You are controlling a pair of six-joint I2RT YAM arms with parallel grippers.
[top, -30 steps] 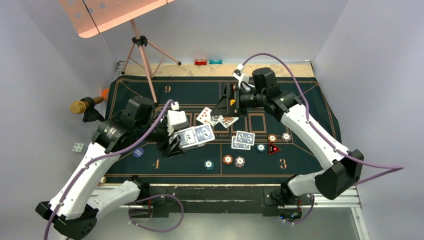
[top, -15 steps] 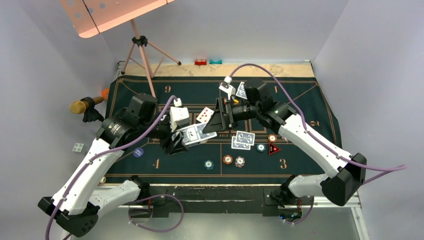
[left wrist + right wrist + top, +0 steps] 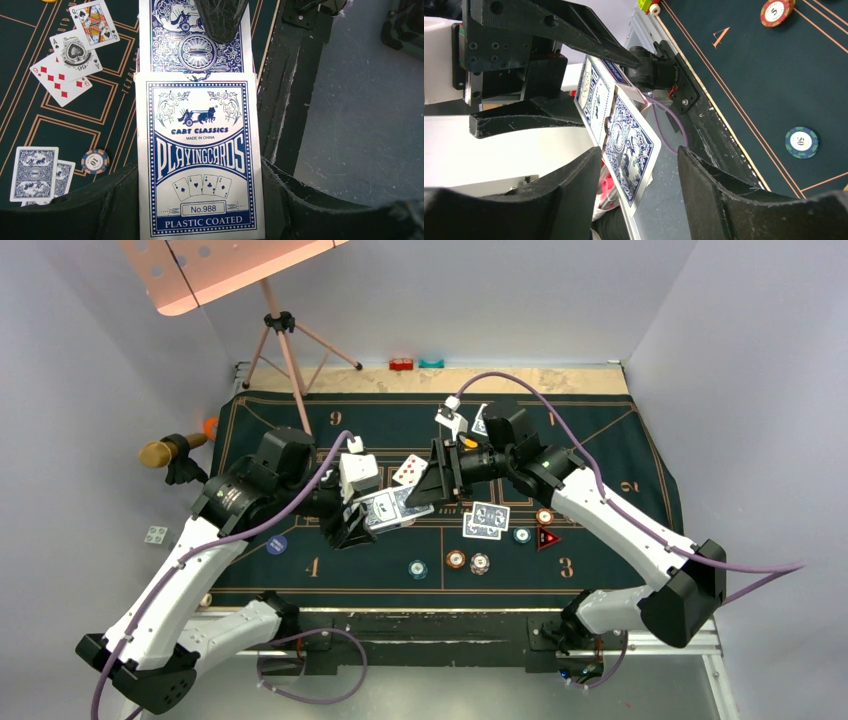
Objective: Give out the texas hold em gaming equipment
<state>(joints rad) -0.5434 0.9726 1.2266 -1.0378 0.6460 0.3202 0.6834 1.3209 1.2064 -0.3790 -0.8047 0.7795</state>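
My left gripper [image 3: 350, 525] [image 3: 200, 200] is shut on a blue-and-white playing-card box [image 3: 385, 510] [image 3: 200, 160], held above the green mat [image 3: 620, 460]. One blue-backed card [image 3: 197, 42] [image 3: 631, 150] sticks out of the box's far end. My right gripper [image 3: 425, 490] [image 3: 639, 165] straddles that card, open; the left finger is close against it and the right finger stands apart. Three face-up cards [image 3: 410, 470] [image 3: 60, 80] and a face-down pair [image 3: 486, 519] [image 3: 35, 172] lie on the mat. Striped chips [image 3: 456, 559] and a red triangle marker [image 3: 547, 538] lie at the near right.
A tripod music stand [image 3: 285, 340] stands at the back left, and a gold microphone [image 3: 170, 450] sits off the mat's left edge. Small red [image 3: 401, 364] and teal [image 3: 431, 363] blocks sit at the far edge. A blue disc [image 3: 277, 545] lies under the left arm.
The right gripper has swung left to the card box, and its fingers have narrowed around the protruding card. The left arm shifted slightly, then held still.
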